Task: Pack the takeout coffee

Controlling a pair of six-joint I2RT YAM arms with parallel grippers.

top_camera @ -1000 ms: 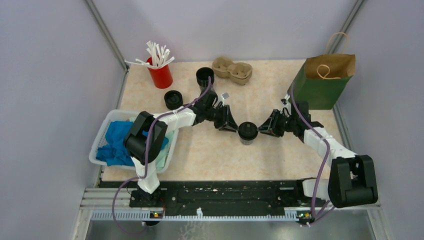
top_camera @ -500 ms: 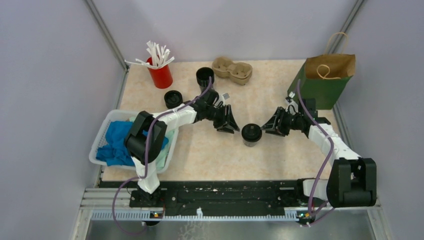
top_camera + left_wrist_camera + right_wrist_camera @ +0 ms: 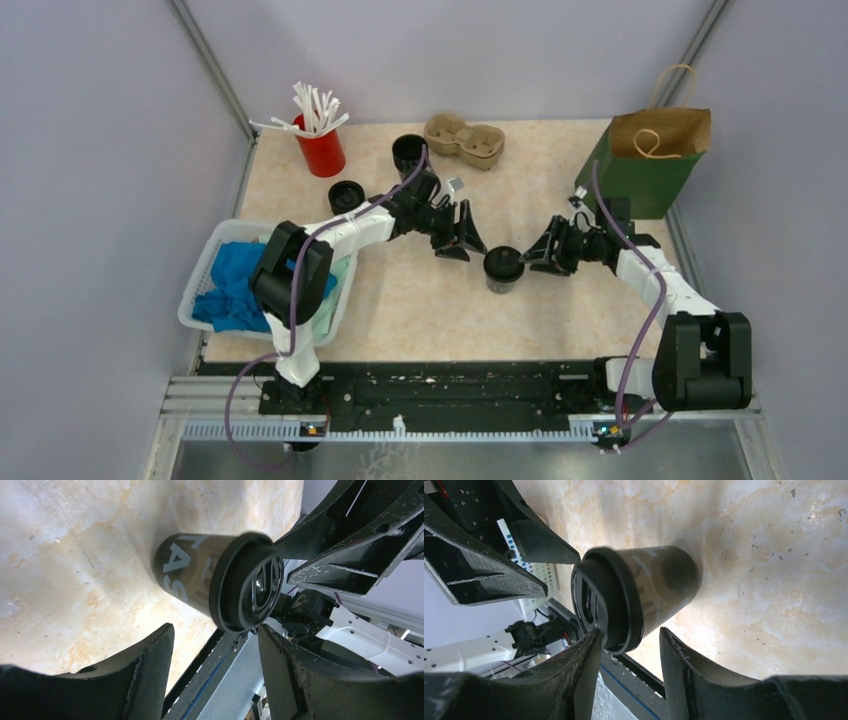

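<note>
Pale grey walls close in a beige marbled table (image 3: 420, 300). From above, the takeout coffee (image 3: 503, 267) stands upright near the middle of the table with its black lid on, between the two arms. The left gripper (image 3: 463, 243) lies to its left, fingers spread wide and clear of the cup, holding nothing. The right gripper (image 3: 538, 259) sits just beside the cup on the other side, its fingers parted. Towards the back are a red cup of white sticks (image 3: 318, 140), an open black cup (image 3: 408, 152), a loose black lid (image 3: 346, 196) and a brown pulp tray (image 3: 465, 138). A green and brown paper bag (image 3: 650, 160) stands at the right, and a white basket (image 3: 200, 270) with a blue cloth (image 3: 230, 280) sits at the left edge.

The left wrist camera shows the left gripper (image 3: 215, 640) with a broad gap between its two fingers. The takeout coffee (image 3: 215, 580) is ahead of them, untouched, with pale lettering on its side. The right gripper's fingers (image 3: 340, 572) show beyond its lid.

The right wrist camera shows the right gripper (image 3: 630, 640) with its fingers apart and nothing clamped. The takeout coffee (image 3: 644, 590) is right at their tips, its lid rim meeting one finger in the picture; I cannot tell whether they touch. The left gripper's fingers (image 3: 484, 575) show beyond it.
</note>
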